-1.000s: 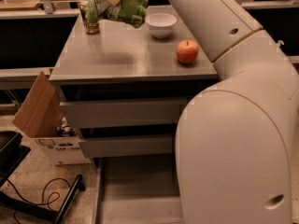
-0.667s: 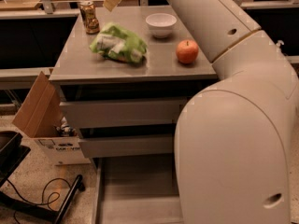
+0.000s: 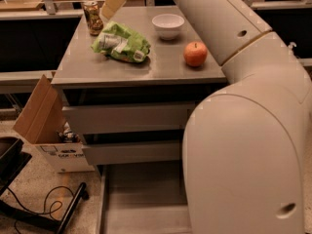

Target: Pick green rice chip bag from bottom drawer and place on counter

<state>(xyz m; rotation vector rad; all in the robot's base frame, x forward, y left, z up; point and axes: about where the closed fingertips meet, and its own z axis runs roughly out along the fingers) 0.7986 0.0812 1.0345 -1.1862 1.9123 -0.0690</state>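
The green rice chip bag (image 3: 121, 43) lies flat on the counter (image 3: 165, 65), left of centre, with its white label patch facing up. My gripper (image 3: 114, 0) is above the counter's far left, just over the bag and clear of it. It holds nothing, and only one cream finger (image 3: 110, 5) shows below the frame's top edge. The bottom drawer (image 3: 146, 204) is pulled out at the foot of the cabinet, and the part of its floor that shows is bare.
A drink can (image 3: 91, 17) stands at the counter's far left corner, right behind the bag. A white bowl (image 3: 168, 24) and a red apple (image 3: 195, 53) sit to the right. My arm (image 3: 243, 130) fills the right side. A cardboard box (image 3: 41, 113) and a cable (image 3: 44, 208) are on the floor at left.
The bag was held in the air over the counter's far left one second ago. It has been let go and now lies on the counter. The gripper has stayed at about the same height.
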